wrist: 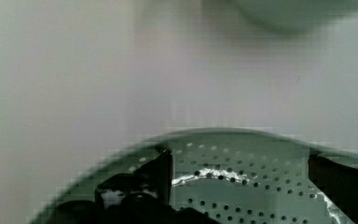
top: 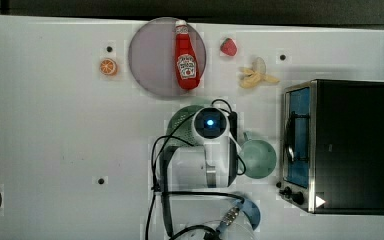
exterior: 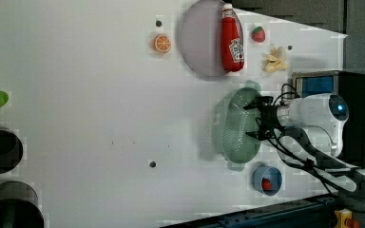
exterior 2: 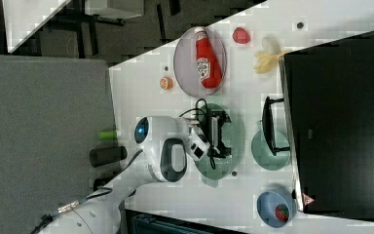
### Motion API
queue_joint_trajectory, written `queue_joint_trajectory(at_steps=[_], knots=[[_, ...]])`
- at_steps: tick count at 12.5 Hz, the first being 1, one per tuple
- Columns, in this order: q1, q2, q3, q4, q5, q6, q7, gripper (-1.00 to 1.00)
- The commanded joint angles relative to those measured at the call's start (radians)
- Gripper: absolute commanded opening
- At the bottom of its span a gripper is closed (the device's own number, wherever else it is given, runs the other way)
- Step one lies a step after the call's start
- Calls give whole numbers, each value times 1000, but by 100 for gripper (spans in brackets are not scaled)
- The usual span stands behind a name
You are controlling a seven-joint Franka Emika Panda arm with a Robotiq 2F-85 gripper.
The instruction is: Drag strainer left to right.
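- One white bench (top: 55, 125), carrying everything below.
- Black toaster oven (top: 347, 145) at the top view's right edge.
- Pale mint-green strainer (exterior: 233, 128) mid-bench, between the grey plate (top: 152, 60) holding a ketchup bottle (top: 186, 57) and the blue bowl (exterior: 267, 179).
- Teal mug (top: 259, 158) just beside the strainer, toward the oven.
- Claw (wrist: 240, 186) spread wide, fingers (wrist: 154, 175) down inside the strainer's perforated bowl, gripping nothing.
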Motion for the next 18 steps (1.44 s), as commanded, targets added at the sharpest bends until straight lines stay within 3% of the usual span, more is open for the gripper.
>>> queue_joint_trajectory(at_steps=[1,8,11,14,18], knots=[[-3,-30,-23,13,-11,-6,-107,100],[-2,-56,-73,14,-9,-1,-146,100],[-1,-207,-39,5,-9,-74,-389,100],[0,-394,-23,53,1,-288,-619,100],[5,-587,33,208,121,-658,-658,100]])
